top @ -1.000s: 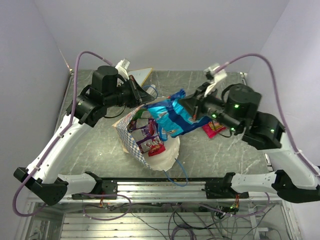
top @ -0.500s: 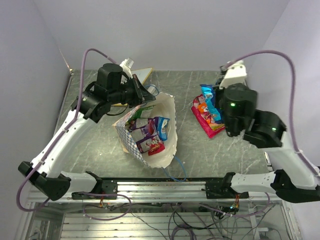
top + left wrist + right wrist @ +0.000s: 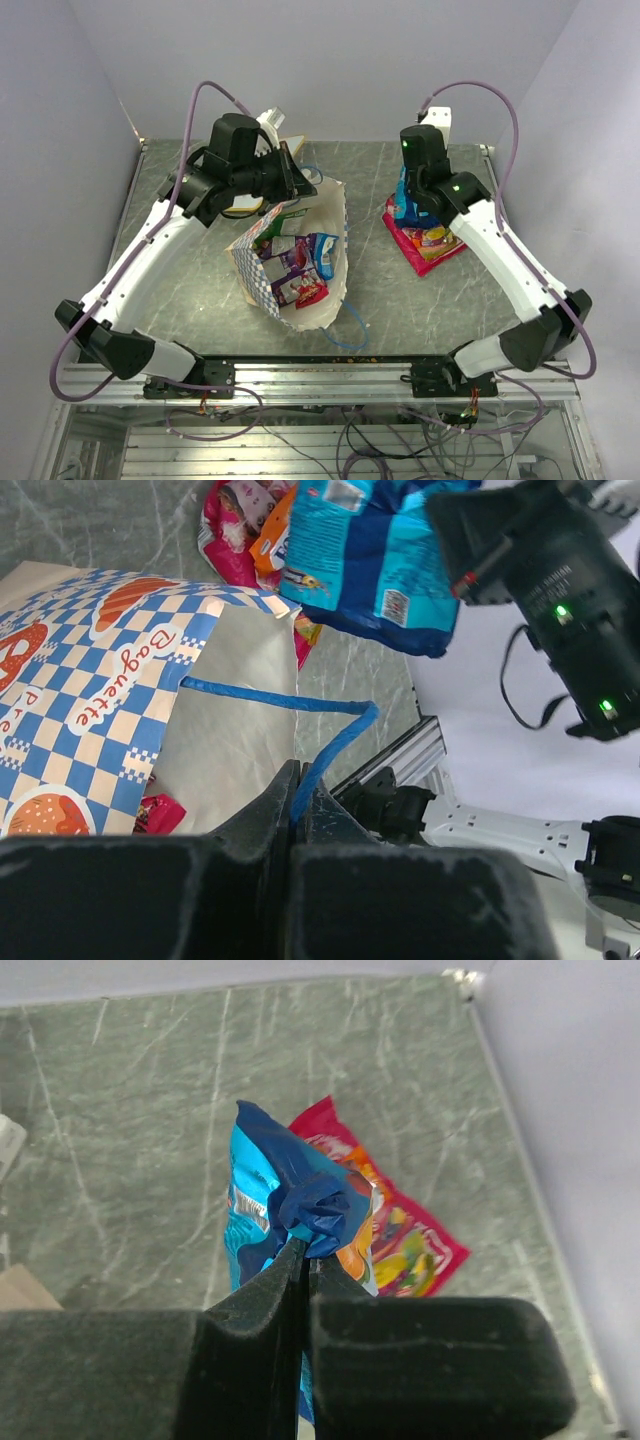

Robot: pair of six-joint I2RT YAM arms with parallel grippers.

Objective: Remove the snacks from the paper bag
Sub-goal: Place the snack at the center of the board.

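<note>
While the left pincer (image 3: 300,780) clamps a blue string handle (image 3: 260,698), propping the paper bag (image 3: 340,255) open at centre frame, the right pincer (image 3: 303,1252) grips a blue packet (image 3: 262,1195) by its crumpled top, right of centre. It should lower this onto the red packet (image 3: 425,1245) on the tabletop (image 3: 470,320) before releasing; more packets (image 3: 300,270) wait inside the bag.

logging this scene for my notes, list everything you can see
paper bag: one, cream with blue-and-white check, left of centre, mouth open
packets in the bag: several, purple, red, blue
blue packet: one, hanging at right
red-pink packet: at least one, on the table below the blue one
string handles: two, blue, on the bag
board: one, white with wooden edge, at the back, left of centre
table: one, grey marbled
left gripper: shut on string handle
right gripper: shut on blue packet
</note>
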